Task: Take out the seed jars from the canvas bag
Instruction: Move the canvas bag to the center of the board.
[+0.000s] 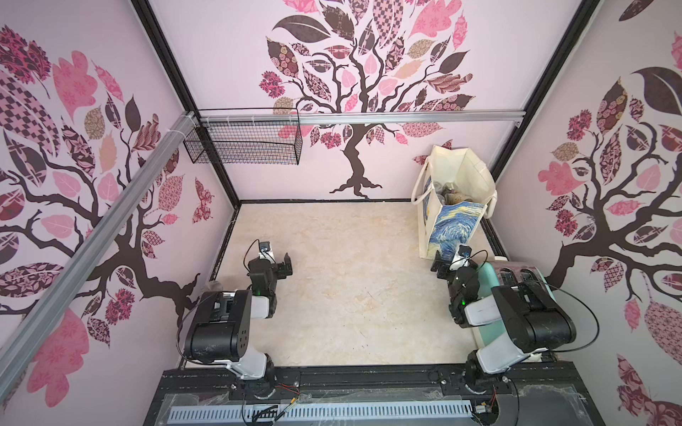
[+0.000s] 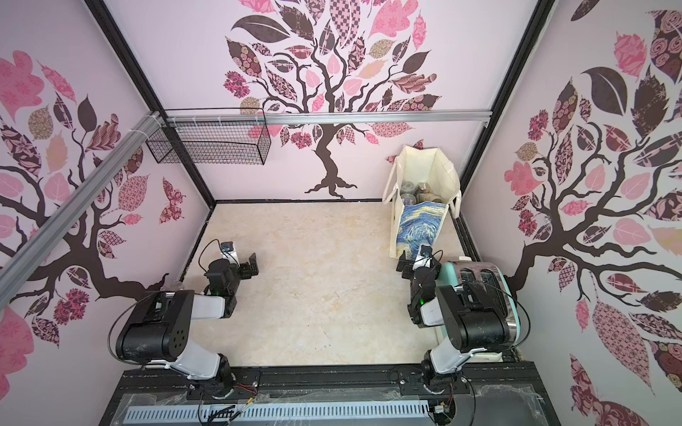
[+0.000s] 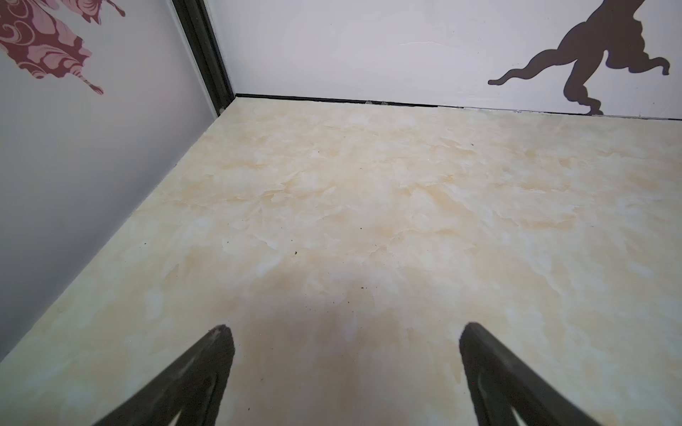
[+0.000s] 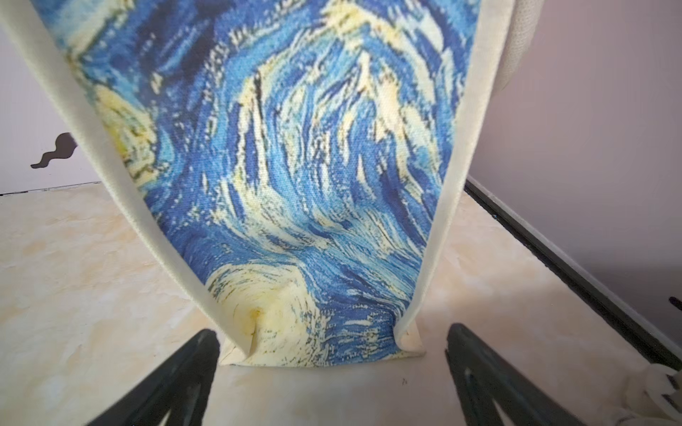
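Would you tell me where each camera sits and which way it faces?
Top views: high behind the robot, looking down over the table; left arm and right arm show.
Left wrist: past the open left gripper at table and wall corner.
Right wrist: past the open right gripper at the canvas bag.
Shared: top views show that bag too.

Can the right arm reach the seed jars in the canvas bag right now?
Probably not directly: the right claw faces the canvas bag low down, its printed wall before the seed jars; the top stands open.
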Motion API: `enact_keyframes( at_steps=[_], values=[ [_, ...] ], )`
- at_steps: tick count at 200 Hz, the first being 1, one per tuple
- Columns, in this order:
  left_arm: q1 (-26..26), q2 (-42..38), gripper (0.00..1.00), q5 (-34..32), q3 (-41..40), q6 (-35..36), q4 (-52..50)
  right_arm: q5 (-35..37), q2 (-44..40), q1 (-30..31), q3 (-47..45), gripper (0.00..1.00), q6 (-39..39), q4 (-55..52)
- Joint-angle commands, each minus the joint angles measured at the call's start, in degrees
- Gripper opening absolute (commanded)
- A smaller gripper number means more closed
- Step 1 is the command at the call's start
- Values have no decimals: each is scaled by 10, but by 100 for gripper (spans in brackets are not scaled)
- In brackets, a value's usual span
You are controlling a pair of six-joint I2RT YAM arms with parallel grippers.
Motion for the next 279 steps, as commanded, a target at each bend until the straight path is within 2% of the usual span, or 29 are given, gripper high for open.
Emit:
enact_keyframes(
  at_steps=[1, 181, 210, 244, 263, 279],
  values=[
    [-2, -3, 98, -4, 6, -3, 6, 3, 2, -8, 2, 99, -2, 10],
    [-1, -3, 98, -3, 5, -3, 6, 5, 1, -9, 4, 100, 1, 5],
    [-1, -3, 98, -4, 5, -3, 6, -40, 1, -8, -4, 100, -17, 18],
    [-1, -3, 98, -4, 5, -4, 5, -69, -13, -8, -57, 100, -26, 110],
    [-1, -3, 98, -4, 6, -4, 5, -127, -57, -8, -74, 100, -47, 96],
    [-1, -3, 98, -3, 6, -4, 5, -166, -114, -8, -72, 99, -61, 39]
  ],
)
